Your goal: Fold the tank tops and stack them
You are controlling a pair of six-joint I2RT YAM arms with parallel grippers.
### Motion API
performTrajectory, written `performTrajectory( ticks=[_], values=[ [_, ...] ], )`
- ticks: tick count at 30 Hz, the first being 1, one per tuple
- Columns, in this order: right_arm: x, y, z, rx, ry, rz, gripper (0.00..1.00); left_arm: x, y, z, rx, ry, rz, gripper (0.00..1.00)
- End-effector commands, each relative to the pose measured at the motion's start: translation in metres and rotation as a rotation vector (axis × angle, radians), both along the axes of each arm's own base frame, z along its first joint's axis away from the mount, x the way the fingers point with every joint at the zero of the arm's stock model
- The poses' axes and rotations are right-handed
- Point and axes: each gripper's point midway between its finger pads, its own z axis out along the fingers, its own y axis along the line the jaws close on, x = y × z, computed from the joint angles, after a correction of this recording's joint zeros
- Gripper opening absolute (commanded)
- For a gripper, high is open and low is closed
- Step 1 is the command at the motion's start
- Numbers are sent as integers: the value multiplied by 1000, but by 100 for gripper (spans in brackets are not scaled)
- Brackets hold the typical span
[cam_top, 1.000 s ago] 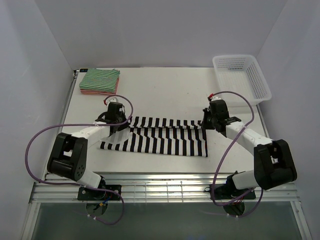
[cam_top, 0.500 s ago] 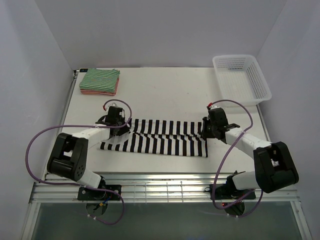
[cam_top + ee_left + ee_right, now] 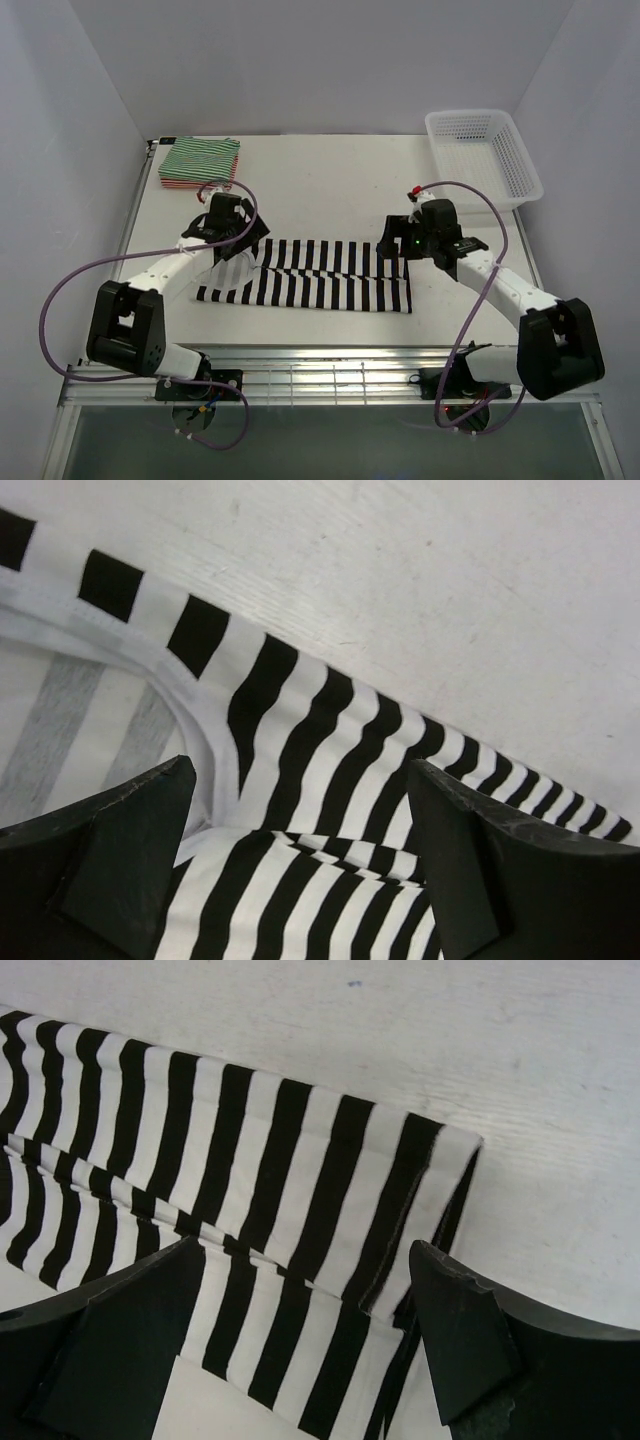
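**Folding two-thirds done, black top halfway**

Stacking has a start. The green top lies folded on the red top, a neat pile well left of the basket, along the same far side of the table. The black top lies left of the basket and nearer the arms, folded lengthwise into a long band with a cloth edge running along its middle. The left claw and right claw hang over the band's two ends, the right one nearer the basket. Each stands wide open with nothing held between its fingers. By my reading, what is left is to fold the band across its length into a packet and set it on the pile far from the basket.
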Motion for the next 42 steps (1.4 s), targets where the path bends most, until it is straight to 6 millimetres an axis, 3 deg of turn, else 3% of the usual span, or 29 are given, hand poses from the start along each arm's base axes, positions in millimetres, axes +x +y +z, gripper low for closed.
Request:
performTrajectory(
  ticks=[1,5,10,13,14,17,18,19,22,23,25,26,29,31,36,39,42],
  values=[
    [24,36,18,66,-35,139,90,12,-15,13,-68,-9,-24,98],
    [37,44,0,55,21,153,90,26,-26,-18,-84,86,-22,98],
    [19,49,-46,66,160,154,90,37,-29,-58,-58,198,2,98],
    [-7,47,-67,66,223,171,90,42,-36,-82,-61,273,-12,98],
    [-24,44,-80,54,268,170,90,42,-45,-87,-91,295,-43,98],
    [-56,47,-87,59,319,197,90,56,-67,-108,-120,335,-112,98],
    [-74,46,-92,60,351,212,90,58,-84,-111,-143,340,-159,98],
    [-83,48,-92,63,359,221,90,75,-98,-115,-149,326,-189,98],
    [-122,63,-90,89,403,270,90,95,-138,-120,-139,298,-294,98],
    [-135,72,-87,105,425,289,90,119,-154,-120,-143,267,-307,98],
    [-153,79,-82,130,448,315,90,133,-178,-120,-154,243,-357,98],
    [-165,85,-80,139,462,349,90,154,-192,-120,-165,207,-371,98],
    [-182,102,-70,205,478,407,90,168,-223,-121,-238,177,-443,98],
    [-184,110,-66,215,472,427,90,180,-239,-125,-249,139,-470,98],
    [-185,129,-58,200,457,489,90,190,-241,-129,-230,103,-447,98],
    [-178,138,-48,199,426,501,90,191,-249,-112,-262,55,-501,98],
    [-167,139,-32,182,373,483,90,190,-260,-83,-279,-3,-575,98]
  ],
)
